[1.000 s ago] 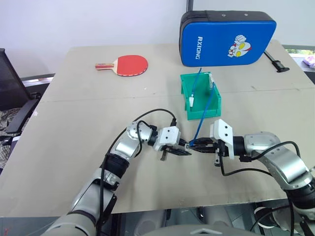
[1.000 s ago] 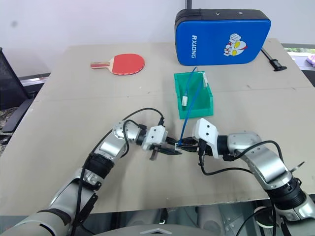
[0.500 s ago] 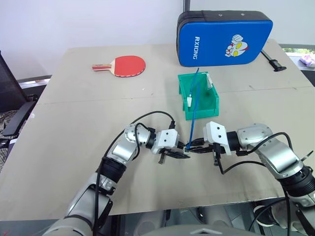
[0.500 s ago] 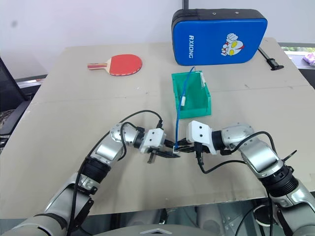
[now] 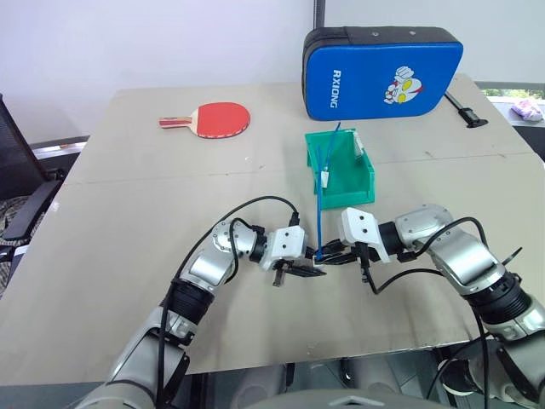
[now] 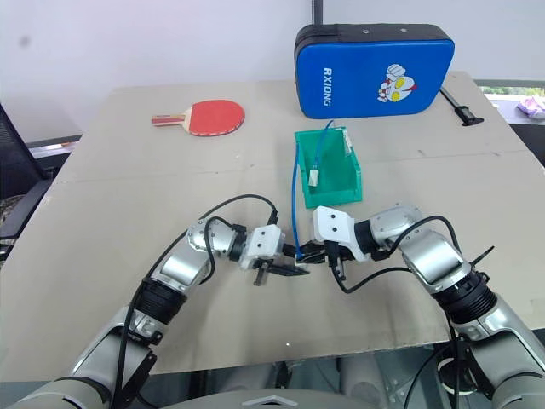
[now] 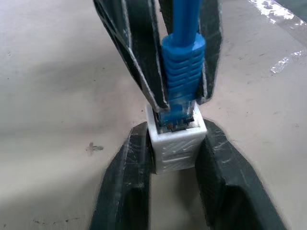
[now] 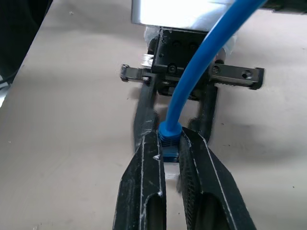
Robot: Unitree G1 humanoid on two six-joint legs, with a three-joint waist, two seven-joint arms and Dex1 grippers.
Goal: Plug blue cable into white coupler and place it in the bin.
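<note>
The two grippers meet nose to nose just above the table [image 5: 111, 221], in front of the green bin [image 5: 364, 181], so plug and socket line up. The right gripper [image 8: 168, 151] is clenched on the blue cable [image 7: 181, 67] just behind its plug — seated in the white coupler [image 7: 176, 141]. The left gripper [image 7: 175, 165] brackets that block; whether it grips or has slackened, I cannot tell.

The bin [image 5: 345, 175] sits on the table [image 5: 128, 213] before the padded case [image 5: 383, 72], with the paddle [image 5: 213, 119] to its left.

Bare table [image 5: 128, 230] (bin [image 5: 345, 175] beyond)
</note>
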